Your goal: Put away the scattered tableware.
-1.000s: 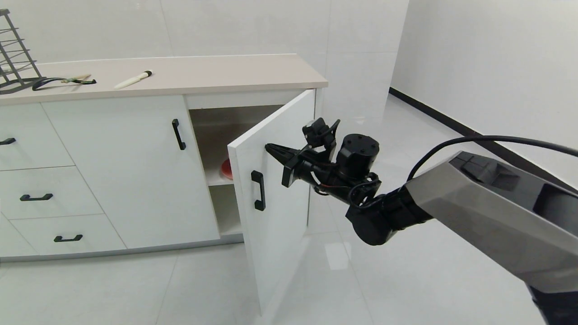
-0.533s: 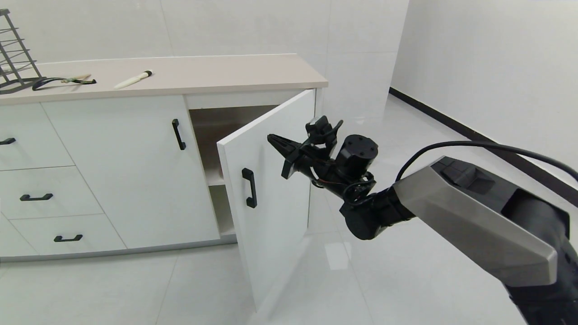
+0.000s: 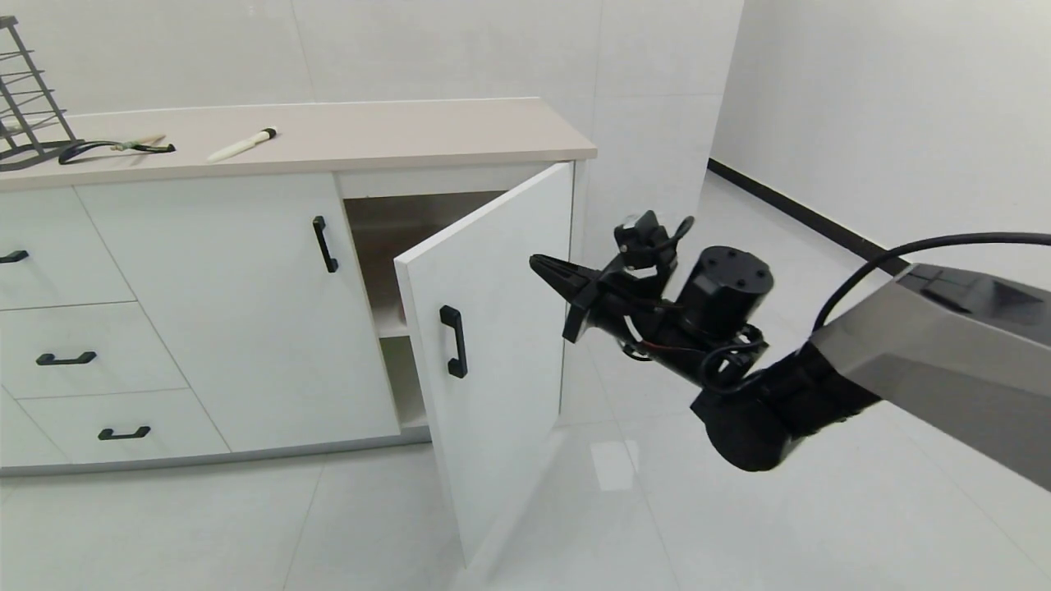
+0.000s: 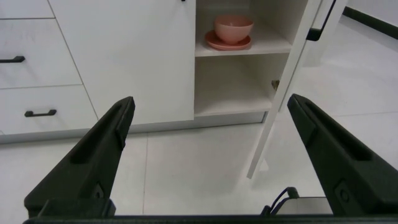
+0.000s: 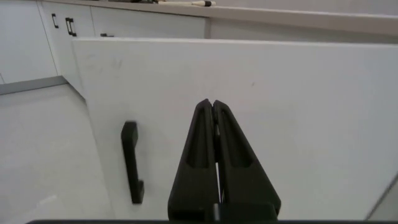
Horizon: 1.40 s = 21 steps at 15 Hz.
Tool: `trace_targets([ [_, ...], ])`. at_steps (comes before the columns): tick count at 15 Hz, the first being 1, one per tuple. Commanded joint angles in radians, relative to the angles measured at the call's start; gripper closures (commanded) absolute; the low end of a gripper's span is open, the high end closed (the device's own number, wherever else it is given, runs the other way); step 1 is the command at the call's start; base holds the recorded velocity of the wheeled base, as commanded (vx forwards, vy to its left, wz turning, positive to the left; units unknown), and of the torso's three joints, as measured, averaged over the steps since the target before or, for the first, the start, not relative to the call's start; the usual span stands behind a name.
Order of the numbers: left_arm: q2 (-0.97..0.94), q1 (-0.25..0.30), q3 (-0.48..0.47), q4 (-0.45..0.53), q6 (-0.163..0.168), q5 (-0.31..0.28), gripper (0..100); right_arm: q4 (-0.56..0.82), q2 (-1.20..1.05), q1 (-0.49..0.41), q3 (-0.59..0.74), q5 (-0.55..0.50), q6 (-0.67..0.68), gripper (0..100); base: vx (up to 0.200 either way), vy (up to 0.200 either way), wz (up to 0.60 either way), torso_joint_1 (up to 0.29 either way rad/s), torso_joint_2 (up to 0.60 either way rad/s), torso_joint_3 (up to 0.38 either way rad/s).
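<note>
white cabinet door stands half open at frame centre, right gripper pinched shut and empty just beside its face, perhaps to nudge it. left gripper gapes wide, empty. pink bowl sits shelved inside; a white utensil lies upper left on the countertop.

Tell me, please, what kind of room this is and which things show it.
Probably a kitchen, perhaps a test one: white cabinets with drawers under a beige countertop, a pink bowl on a plate behind the open door, and a white utensil on the countertop.
</note>
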Motion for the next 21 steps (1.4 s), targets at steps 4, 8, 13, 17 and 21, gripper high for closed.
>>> trace_targets([
  [4,0.0,0.0,0.0,0.0,0.006,-0.001,0,-0.137,-0.372,-0.076,0.487,0.018,0.001,100,0.0,0.1,0.0,0.004,0.0,0.002],
  [8,0.0,0.0,0.0,0.0,0.007,-0.003,0,-0.137,-0.455,-0.074,0.595,0.02,0.001,100,0.0,0.2,0.0,0.0,0.0,0.004],
  [13,0.0,0.0,0.0,0.0,0.007,-0.003,0,-0.137,-0.516,-0.072,0.729,0.018,-0.001,100,0.0,0.2,0.0,0.0,0.0,0.006],
  [17,0.0,0.0,0.0,0.0,0.006,-0.003,0,-0.137,-0.446,-0.063,0.695,0.018,-0.013,100,0.05,0.15,0.0,0.0,0.01,0.005],
  [21,0.0,0.0,0.0,0.0,0.007,-0.003,0,-0.137,-0.407,-0.063,0.684,0.018,-0.018,100,0.1,0.15,0.0,0.001,0.0,0.004],
])
